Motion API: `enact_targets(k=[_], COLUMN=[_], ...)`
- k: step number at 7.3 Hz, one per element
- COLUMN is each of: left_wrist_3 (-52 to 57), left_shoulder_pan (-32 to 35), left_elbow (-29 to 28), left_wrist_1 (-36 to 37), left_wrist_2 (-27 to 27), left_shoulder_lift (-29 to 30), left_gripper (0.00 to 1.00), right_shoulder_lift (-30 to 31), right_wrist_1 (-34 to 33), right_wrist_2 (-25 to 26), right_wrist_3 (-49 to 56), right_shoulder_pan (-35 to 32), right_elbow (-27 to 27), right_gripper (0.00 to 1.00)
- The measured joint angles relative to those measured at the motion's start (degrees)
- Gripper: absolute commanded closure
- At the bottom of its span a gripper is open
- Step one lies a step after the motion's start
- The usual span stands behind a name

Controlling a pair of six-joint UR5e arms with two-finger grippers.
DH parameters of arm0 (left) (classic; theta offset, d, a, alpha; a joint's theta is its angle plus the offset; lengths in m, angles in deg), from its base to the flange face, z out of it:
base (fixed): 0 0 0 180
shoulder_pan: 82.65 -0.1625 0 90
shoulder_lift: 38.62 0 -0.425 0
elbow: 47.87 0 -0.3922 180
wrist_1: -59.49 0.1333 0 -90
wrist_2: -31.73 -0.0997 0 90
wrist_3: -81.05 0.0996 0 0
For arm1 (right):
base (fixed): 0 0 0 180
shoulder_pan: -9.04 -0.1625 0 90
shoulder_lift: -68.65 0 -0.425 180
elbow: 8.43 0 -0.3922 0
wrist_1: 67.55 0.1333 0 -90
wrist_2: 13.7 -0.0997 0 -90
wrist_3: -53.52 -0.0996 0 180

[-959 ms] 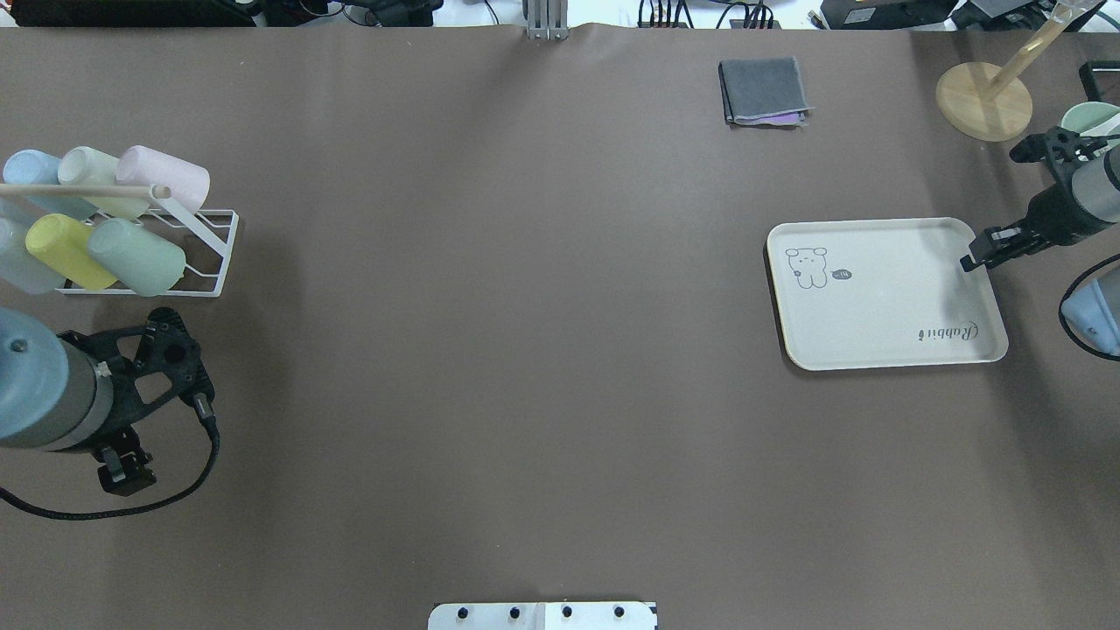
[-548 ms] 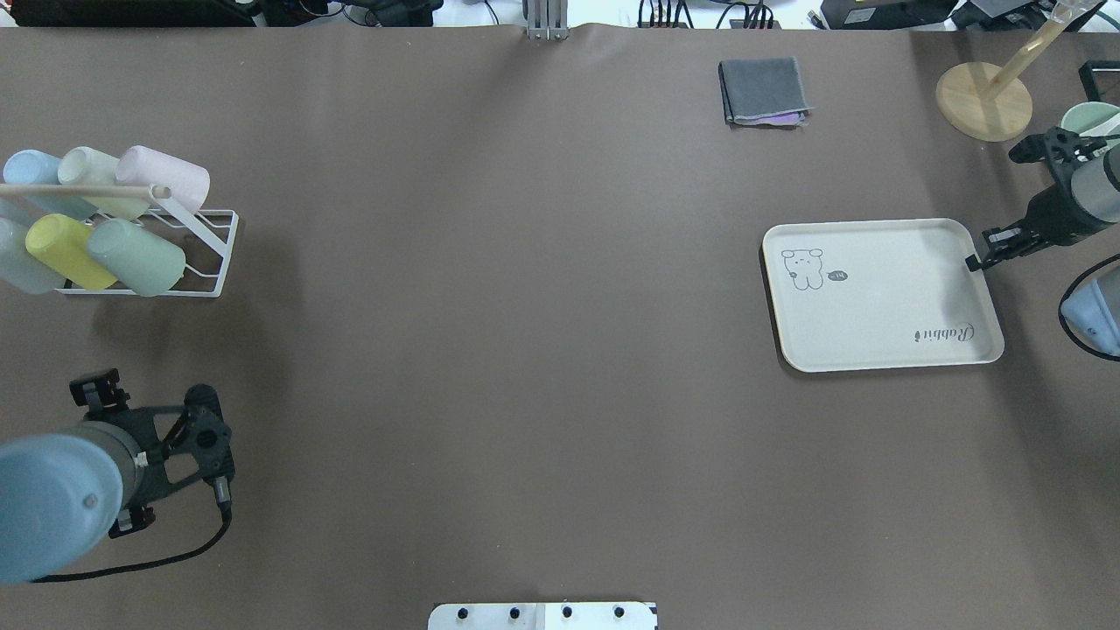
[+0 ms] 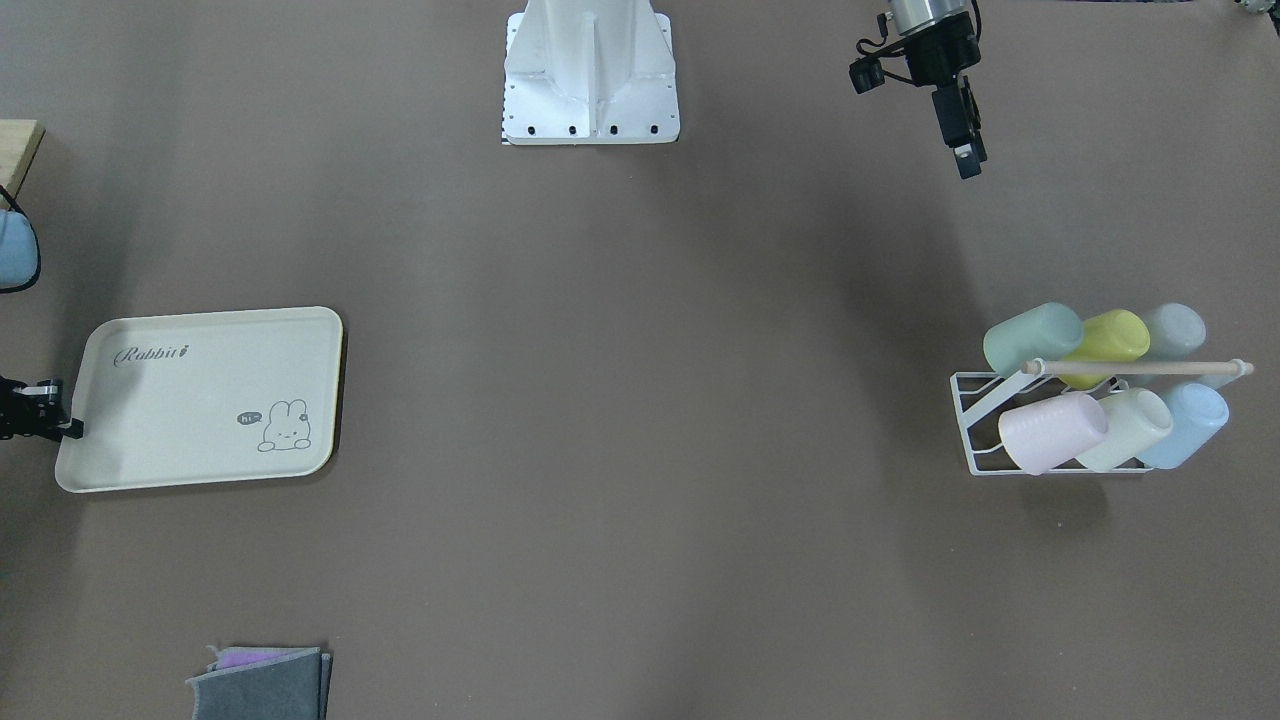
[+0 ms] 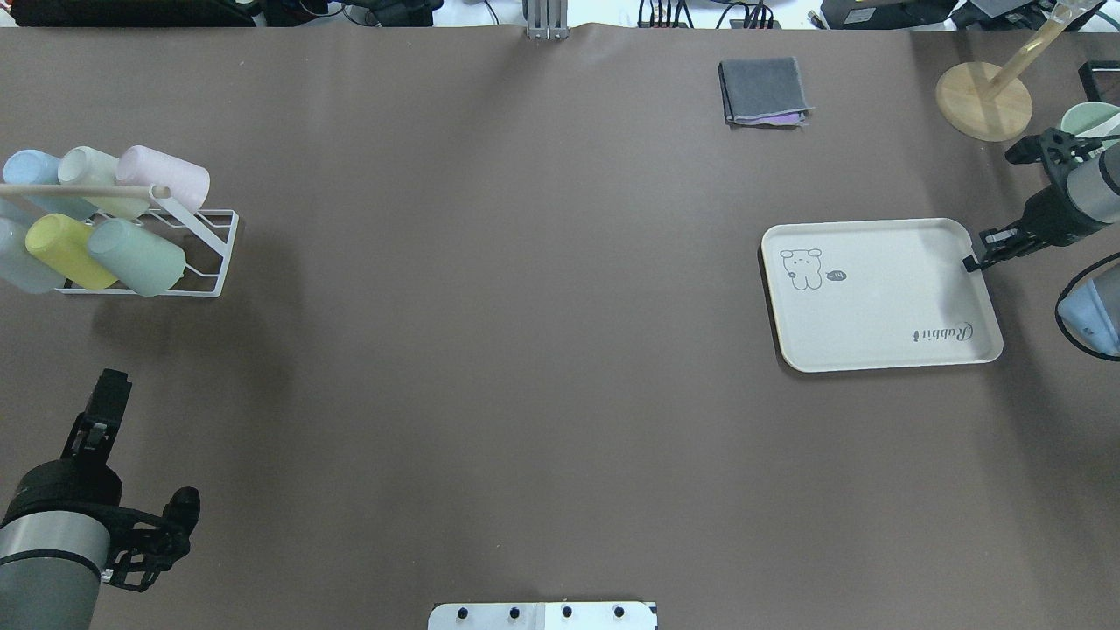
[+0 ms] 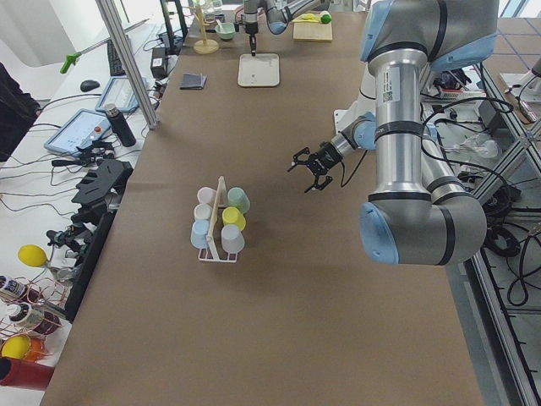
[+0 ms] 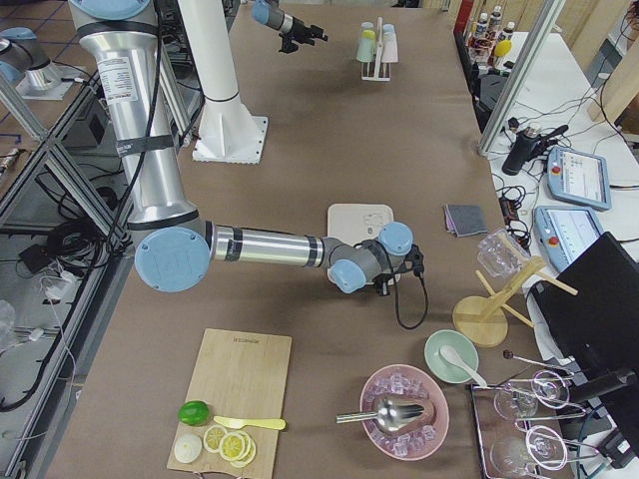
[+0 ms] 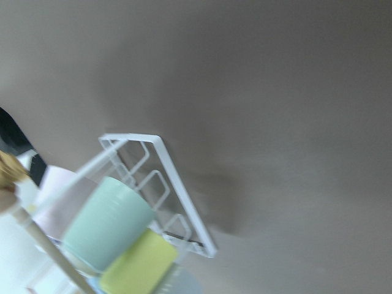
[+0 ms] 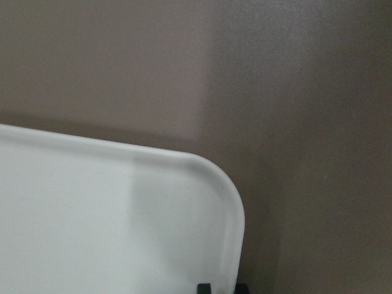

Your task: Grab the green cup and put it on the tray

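green cup point(image 4: 138, 257): laid on its side in the white rack point(image 4: 216, 254), at the left of the table point(image 4: 525, 350), well apart from the tray
tray point(image 4: 875, 328): flat at the table's right
right claw point(image 4: 971, 262): part open around the tray's right rim
left claw point(image 3: 966, 160): over bare table, nearer than the rack; wide open

Soft, even overhead light leaves faint shadows on the table point(image 4: 525, 350) beside the rack point(image 4: 226, 254) and over one end of the tray point(image 4: 875, 324), while the left wrist view is smeared with blur and the right one slightly soft.
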Motion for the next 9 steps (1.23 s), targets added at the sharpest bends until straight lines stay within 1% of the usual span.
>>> enact_targets(k=[1, 2, 3, 5, 7, 9], left_wrist_3=[2.14, 3.9, 5.83, 8.86, 9.6, 12.15], left_shoulder_pan=[-0.47, -0.63, -0.65, -0.58, -0.18, 2.68], left_elbow=[-1.98, -4.04, -5.72, -9.72, -13.46, -15.45], left_wrist_1=[0.1, 0.24, 0.37, 0.4, 0.14, -0.16], left_wrist_2=[-2.8, -4.72, -6.39, -10.54, -12.58, -16.4], left_shoulder_lift=[-0.99, -2.18, -3.29, -3.56, -2.23, 0.33], left_gripper=[0.02, 0.02, 0.02, 0.02, 0.02, 0.02], right_shoulder_lift=[-0.03, -0.05, -0.06, -0.08, -0.41, -1.85], right_wrist_1=[0.0, 0.0, 0.0, 0.0, -0.02, -0.17], right_wrist_2=[0.0, 0.0, 0.0, 0.0, -0.37, -2.24], right_wrist_3=[-0.01, -0.04, -0.06, -0.12, -0.41, -2.53], right_shoulder_pan=[0.02, 0.07, 0.1, 0.13, 0.14, 0.11], right_elbow=[-0.08, -0.17, -0.2, -0.14, 0.13, 0.66], right_gripper=[0.77, 0.81, 0.99, 1.0, 1.0, 1.0])
